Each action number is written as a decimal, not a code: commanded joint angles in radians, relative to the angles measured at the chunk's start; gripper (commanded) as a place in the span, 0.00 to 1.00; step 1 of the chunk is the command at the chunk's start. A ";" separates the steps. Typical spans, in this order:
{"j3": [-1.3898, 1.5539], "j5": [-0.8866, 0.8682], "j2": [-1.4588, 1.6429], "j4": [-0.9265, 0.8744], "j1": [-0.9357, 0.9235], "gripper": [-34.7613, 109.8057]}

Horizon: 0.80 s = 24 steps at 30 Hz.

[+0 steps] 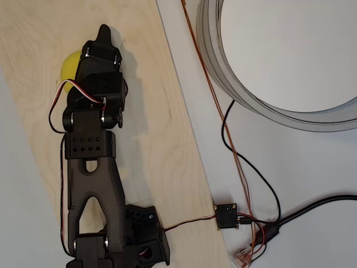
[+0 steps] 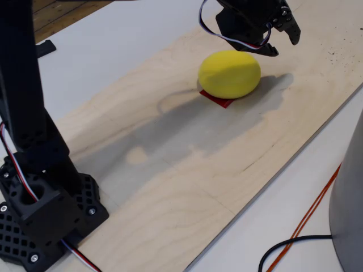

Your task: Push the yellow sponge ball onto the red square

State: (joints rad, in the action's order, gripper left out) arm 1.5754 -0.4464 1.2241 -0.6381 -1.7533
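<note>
Now yellow sponge ball (image 2: 229, 73) atop red square (image 2: 218, 100)

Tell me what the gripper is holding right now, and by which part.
Nothing. The gripper hovers above the yellow sponge ball, which rests on the red square.

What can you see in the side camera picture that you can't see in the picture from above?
In the fixed view, the red square peeks out from under the yellow sponge ball, and the ball's whole rounded shape shows, sitting on the square. In the overhead view there is a big round grey ring on the white table, a small black circuit board with its cables, and the arm covers most of the ball. Both share the ball, the wooden board, the orange wire and the black arm with its gripper just above the ball.
</note>
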 commanded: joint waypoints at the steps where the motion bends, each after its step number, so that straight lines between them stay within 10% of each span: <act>1: -0.029 0.011 0.074 -0.005 0.009 0.32; 24: -0.097 -0.117 -0.038 -0.021 0.195 0.31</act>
State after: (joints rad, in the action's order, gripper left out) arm 1.5171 -0.5323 1.1827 -0.6412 -1.5555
